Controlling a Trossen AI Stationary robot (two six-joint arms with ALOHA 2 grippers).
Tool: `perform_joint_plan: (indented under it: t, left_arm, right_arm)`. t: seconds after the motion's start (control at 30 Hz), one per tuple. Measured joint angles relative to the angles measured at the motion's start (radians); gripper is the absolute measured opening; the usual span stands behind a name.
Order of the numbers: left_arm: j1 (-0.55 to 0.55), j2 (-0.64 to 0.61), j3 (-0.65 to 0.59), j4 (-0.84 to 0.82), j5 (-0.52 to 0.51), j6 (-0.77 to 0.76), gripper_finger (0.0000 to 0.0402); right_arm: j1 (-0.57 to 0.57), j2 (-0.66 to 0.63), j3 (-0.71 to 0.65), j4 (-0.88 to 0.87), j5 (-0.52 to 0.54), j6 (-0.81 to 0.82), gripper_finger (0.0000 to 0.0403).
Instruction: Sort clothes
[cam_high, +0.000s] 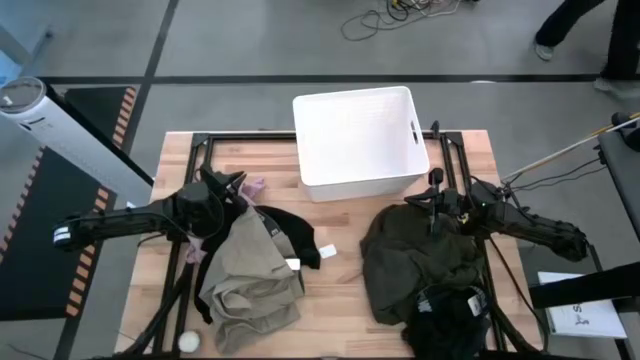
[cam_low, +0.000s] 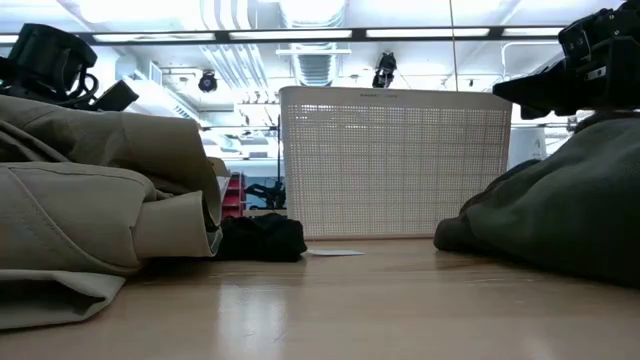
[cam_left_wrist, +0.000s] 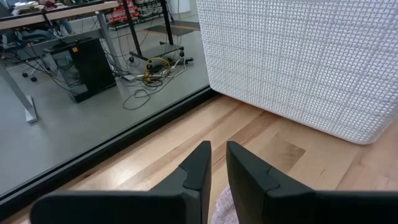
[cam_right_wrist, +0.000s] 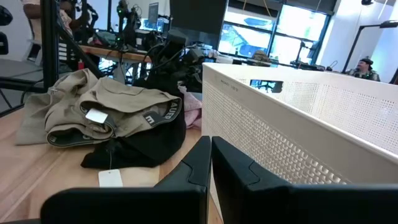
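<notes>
The left tool (cam_high: 238, 190) hovers over the far end of the left pile, its fingers (cam_left_wrist: 198, 169) nearly together with a thin gap; pale pink cloth (cam_left_wrist: 225, 206) shows just under them, and whether it is pinched cannot be told. The beige-khaki garment (cam_high: 245, 275) and black garment (cam_high: 292, 232) lie just beside it on the counter (cam_high: 340, 290). The right tool (cam_high: 436, 192), pressed together and holding nothing, sits at the far edge of the dark olive-green garment (cam_high: 415, 262), near the white basket (cam_high: 357, 140). Both arms reach inward, low and level.
</notes>
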Motion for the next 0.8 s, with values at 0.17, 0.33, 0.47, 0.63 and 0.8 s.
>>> perform_joint_plan:
  t: [0.17,0.33,0.47,0.63,0.8]
  left_arm:
    - [0.000,0.000,0.000,0.000,0.000,0.000,0.0038]
    - [0.000,0.000,0.000,0.000,0.000,0.000,0.0038]
    - [0.000,0.000,0.000,0.000,0.000,0.000,0.0038]
    - [0.000,0.000,0.000,0.000,0.000,0.000,0.0038]
    - [0.000,0.000,0.000,0.000,0.000,0.000,0.0038]
  right_arm:
    - [0.000,0.000,0.000,0.000,0.000,0.000,0.0000]
    - [0.000,0.000,0.000,0.000,0.000,0.000,0.0000]
    - [0.000,0.000,0.000,0.003,0.000,0.000,0.0000]
    - [0.000,0.000,0.000,0.072,-0.001,0.002,0.0000]
    - [0.000,0.000,0.000,0.101,-0.002,0.003,0.0000]
